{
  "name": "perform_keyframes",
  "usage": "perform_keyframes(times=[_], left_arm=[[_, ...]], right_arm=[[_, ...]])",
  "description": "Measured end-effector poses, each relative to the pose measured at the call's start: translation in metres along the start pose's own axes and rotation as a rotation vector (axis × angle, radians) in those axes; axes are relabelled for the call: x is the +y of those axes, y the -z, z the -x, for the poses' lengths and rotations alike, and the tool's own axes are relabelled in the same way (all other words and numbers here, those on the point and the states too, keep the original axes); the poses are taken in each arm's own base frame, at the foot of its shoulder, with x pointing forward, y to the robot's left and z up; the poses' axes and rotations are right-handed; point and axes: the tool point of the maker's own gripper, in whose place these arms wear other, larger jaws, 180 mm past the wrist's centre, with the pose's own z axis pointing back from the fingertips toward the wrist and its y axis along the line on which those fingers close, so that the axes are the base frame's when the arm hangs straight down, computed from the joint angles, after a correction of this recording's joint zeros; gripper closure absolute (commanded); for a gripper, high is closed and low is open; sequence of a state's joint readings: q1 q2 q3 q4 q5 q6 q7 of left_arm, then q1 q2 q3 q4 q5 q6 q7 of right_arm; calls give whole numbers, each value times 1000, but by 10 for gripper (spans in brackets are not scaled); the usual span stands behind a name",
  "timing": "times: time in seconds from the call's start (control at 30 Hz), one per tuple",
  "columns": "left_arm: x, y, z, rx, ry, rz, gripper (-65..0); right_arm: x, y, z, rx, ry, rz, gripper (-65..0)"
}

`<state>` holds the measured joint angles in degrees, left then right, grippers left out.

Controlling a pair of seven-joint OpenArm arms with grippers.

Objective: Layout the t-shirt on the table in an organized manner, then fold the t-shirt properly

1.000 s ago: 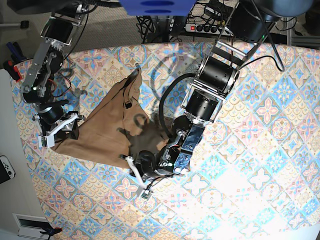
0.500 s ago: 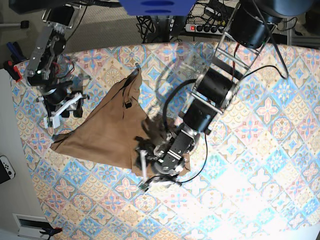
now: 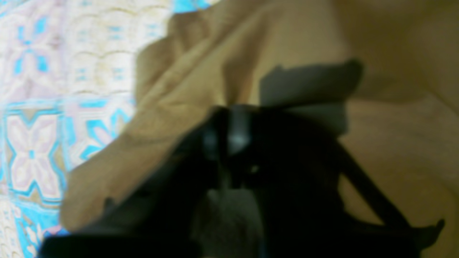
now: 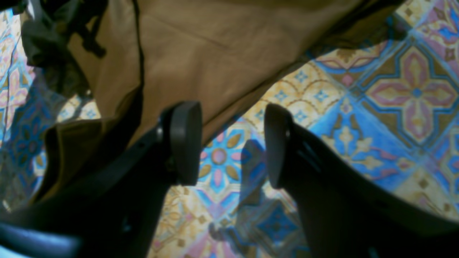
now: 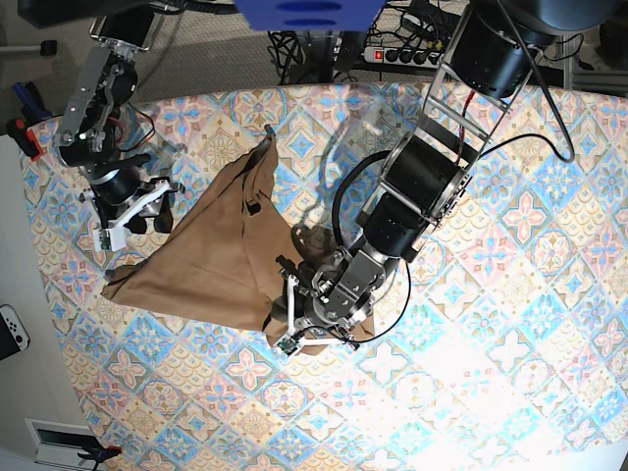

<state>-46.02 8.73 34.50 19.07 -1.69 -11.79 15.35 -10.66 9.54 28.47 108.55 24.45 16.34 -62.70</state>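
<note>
While the t-shirt lies crumpled left of centre in the base view on the patterned counter, the left hand is pressed to its lower right corner, jaws together and pinching the fabric. The right hand, upper left, hovers beside the shirt's edge with jaws apart and empty.

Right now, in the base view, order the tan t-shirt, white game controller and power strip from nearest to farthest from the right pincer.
1. Tan-brown fabric t-shirt, just beside the right pincer.
2. White plastic game controller, off the table at its left edge.
3. White power strip, beyond the far edge.
</note>
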Motion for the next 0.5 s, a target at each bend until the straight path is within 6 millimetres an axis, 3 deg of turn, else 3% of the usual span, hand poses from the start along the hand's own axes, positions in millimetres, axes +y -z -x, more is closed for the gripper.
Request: perform_keyframes(times=[0.33, 0.4, 0.5], left_arm=[[-2, -6, -4, 49, 21, 1, 0], [-8, -14, -17, 43, 38, 3, 0], [-35, -36, -48, -28, 67, 31, 0]], right_arm=[[-3, -1, 1, 4, -4, 12, -267], [-3, -1, 0, 4, -4, 12, -267], [-2, -1, 0, 1, -3, 11, -267]])
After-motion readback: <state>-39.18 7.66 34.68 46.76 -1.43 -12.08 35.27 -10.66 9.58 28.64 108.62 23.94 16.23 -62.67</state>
